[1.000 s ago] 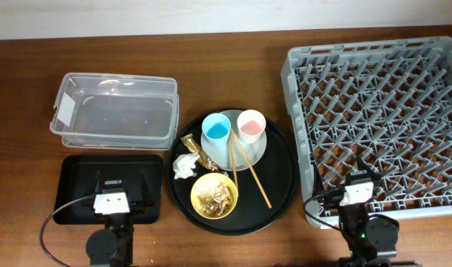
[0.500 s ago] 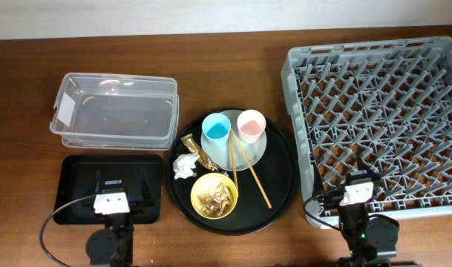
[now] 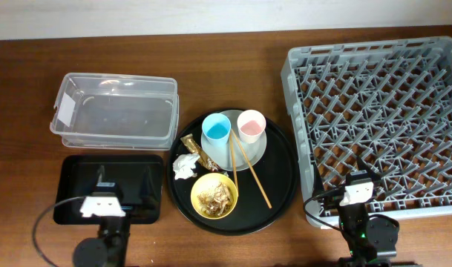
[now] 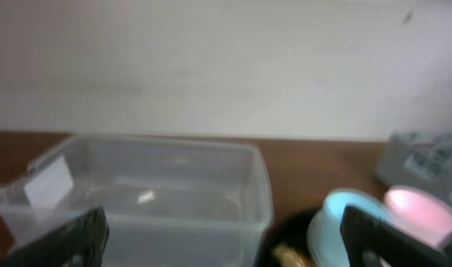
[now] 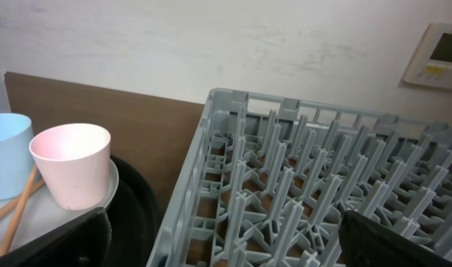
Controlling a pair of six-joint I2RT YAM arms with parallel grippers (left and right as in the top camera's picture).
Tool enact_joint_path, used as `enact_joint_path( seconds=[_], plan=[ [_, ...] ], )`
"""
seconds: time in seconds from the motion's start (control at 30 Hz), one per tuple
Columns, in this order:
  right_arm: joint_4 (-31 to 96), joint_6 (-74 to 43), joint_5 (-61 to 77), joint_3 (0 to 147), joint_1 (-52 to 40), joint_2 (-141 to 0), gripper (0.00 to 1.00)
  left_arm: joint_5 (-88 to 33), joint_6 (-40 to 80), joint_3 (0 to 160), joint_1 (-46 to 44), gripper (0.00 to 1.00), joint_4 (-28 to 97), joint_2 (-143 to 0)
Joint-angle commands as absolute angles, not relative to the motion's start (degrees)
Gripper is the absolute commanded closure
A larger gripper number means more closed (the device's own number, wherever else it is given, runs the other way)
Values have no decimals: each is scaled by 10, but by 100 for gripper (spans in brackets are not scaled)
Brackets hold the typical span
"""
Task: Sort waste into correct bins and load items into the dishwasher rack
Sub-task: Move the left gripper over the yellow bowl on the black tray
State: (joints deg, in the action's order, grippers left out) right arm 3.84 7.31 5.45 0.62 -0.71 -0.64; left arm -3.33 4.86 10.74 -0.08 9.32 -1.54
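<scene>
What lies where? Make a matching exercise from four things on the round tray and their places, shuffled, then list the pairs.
1. chopsticks
2. food scraps
3. pink cup
4. white napkin

A. inside the yellow bowl
B. straight on the round black tray, near its left edge
C. upright on the plate
D. lying across plate and tray

Pairs: 1-D, 2-A, 3-C, 4-B.

Wooden table (image 3: 233, 67), clear tub (image 3: 114, 77), black rectangular tray (image 3: 76, 178), round tray (image 3: 286, 174), grey rack (image 3: 374, 46)

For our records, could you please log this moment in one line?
left gripper: open, empty | right gripper: open, empty | bowl: on round tray | rack: empty
</scene>
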Motion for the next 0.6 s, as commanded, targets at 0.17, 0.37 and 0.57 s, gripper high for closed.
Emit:
enact_joint_path(
  seconds=[0.17, 0.37, 0.57],
  plan=[
    [41, 71, 58, 3, -4, -2, 1, -124, 43, 606, 1, 1, 491, -379],
    [41, 71, 58, 3, -4, -2, 1, -257, 43, 695, 1, 34, 614, -593],
    [41, 71, 58, 3, -4, -2, 1, -183, 86, 694, -62, 96, 679, -666]
  ],
)
